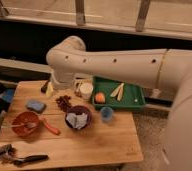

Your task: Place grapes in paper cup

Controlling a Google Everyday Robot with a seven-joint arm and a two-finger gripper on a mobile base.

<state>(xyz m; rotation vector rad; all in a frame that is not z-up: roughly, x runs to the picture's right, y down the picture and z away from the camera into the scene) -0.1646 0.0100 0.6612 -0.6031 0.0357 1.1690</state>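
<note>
1. Mostly, I see the thick, smooth white robot arm (pixel 114 62). It comes in from the right, bends at a round elbow and goes down to the back of the light wooden table (pixel 104 145).
2. The gripper (pixel 64 91) is at the low end of this arm, over the back part of the table, just behind the grapes and left of the paper cup. The arm covers most of it, so I cannot tell if it is spread, closed or pinching something.
3. The small lumpy bunch of dark reddish-purple grapes (pixel 64 103) lies on the wood, near the left side of the cup.
4. The short cream paper cup (pixel 86 91) is a cylinder with a round rim and a pale inside. It stands upright just beside the left edge of the flat green tray (pixel 134 102).
5. In the tray lie a round orange fruit (pixel 100 97) and two pale yellow long pieces (pixel 117 91). What these pieces are, I cannot say.
6. In front of the tray stands a small blue cup (pixel 107 114). Left of it is a dark purple round bowl (pixel 67 119) with a crumpled pale thing (pixel 79 120) inside.
7. Further left are a flat blue block (pixel 36 105) and an orange-red round bowl (pixel 16 127) with an orange handle (pixel 51 128) sticking out to the right.
8. A black tool (pixel 19 159) lies at the front-left corner, and its shape is hard to make out.
9. The robot's white body (pixel 186 115) is cut off by the right edge.
</note>
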